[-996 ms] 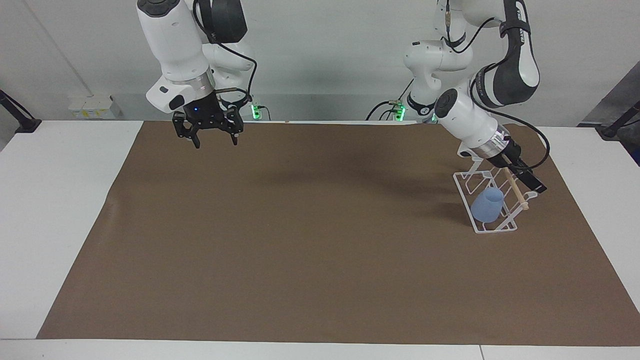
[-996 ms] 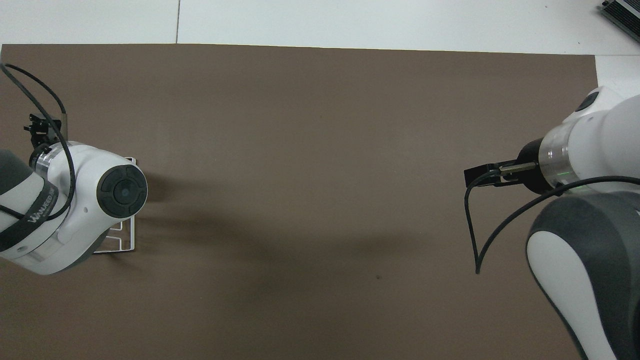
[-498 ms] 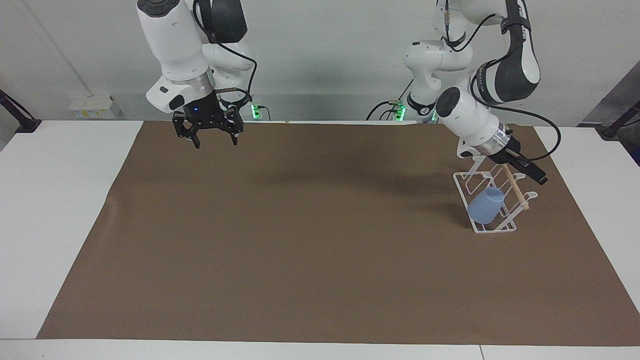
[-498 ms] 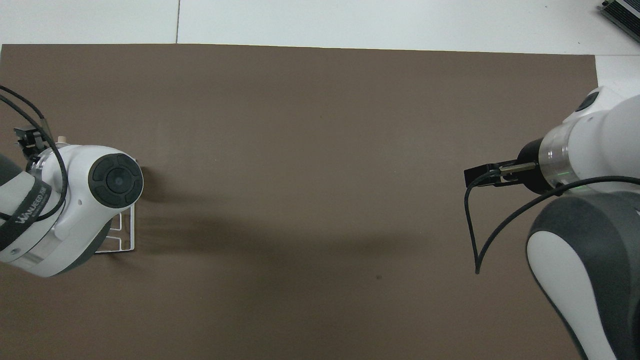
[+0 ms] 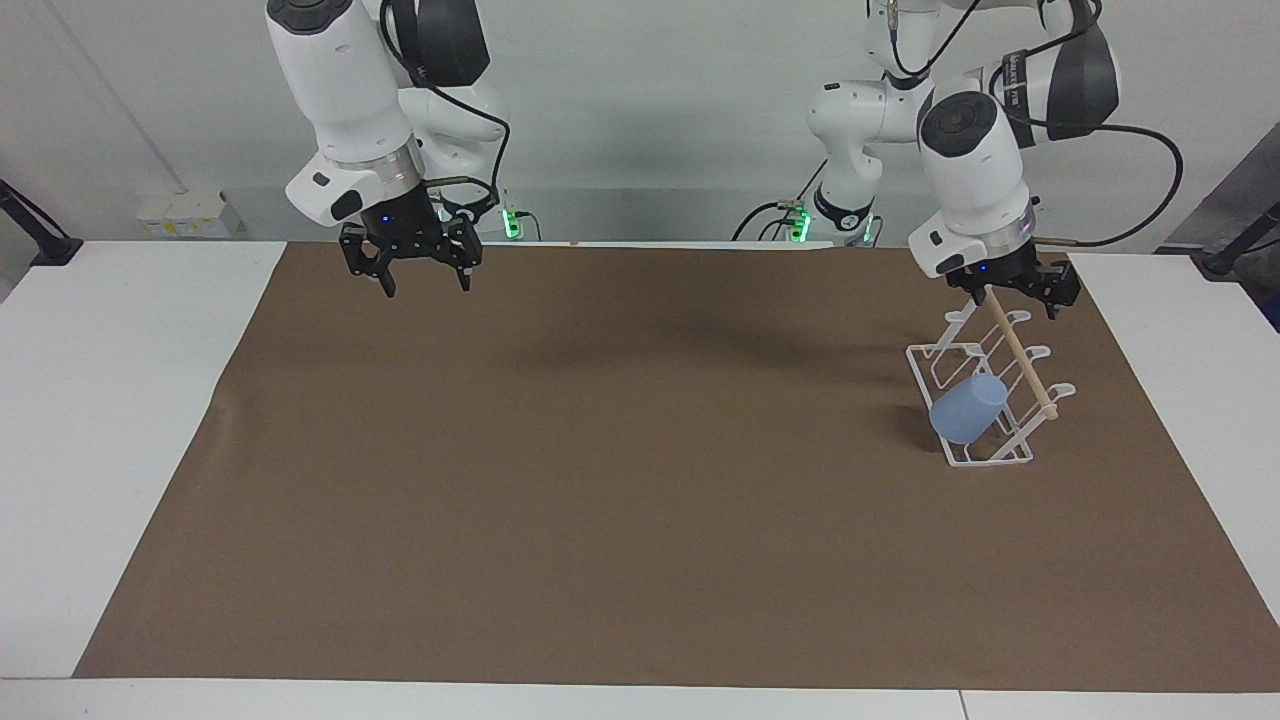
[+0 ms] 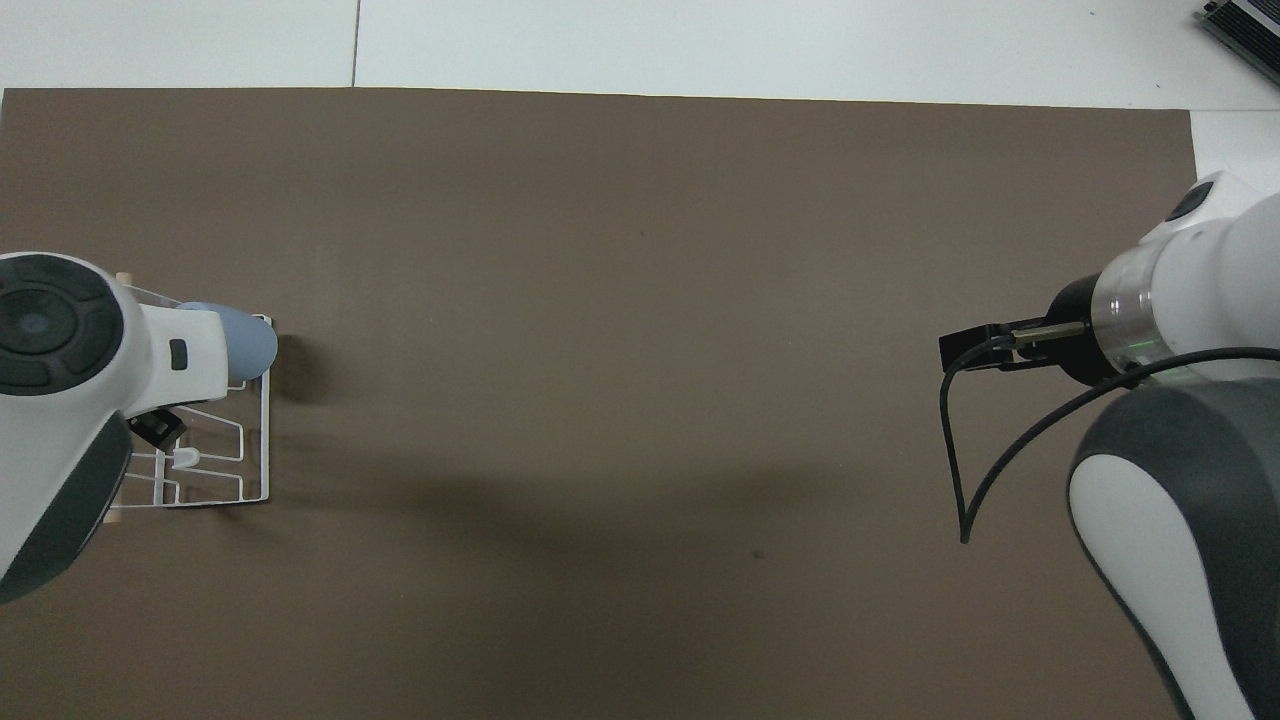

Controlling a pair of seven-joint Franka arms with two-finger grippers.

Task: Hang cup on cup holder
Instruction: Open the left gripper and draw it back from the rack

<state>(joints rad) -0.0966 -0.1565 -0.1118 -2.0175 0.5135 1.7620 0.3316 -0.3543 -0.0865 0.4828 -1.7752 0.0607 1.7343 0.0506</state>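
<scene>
Your open, empty left gripper (image 5: 1012,297) hangs over the cup holder (image 5: 990,400), the light-blue cup (image 5: 967,409) hung at its seven o'clock; the open right gripper (image 5: 412,270) waits.

You've got the cup holder (image 5: 985,400) sitting on the mat (image 5: 640,480) at the left arm's end of the table, the cup (image 5: 967,408) hung on it, tilted. The left gripper (image 5: 1015,290) hangs empty over the holder's robot-side end, and your right gripper (image 5: 410,262) waits over the mat's right part, well apart
</scene>
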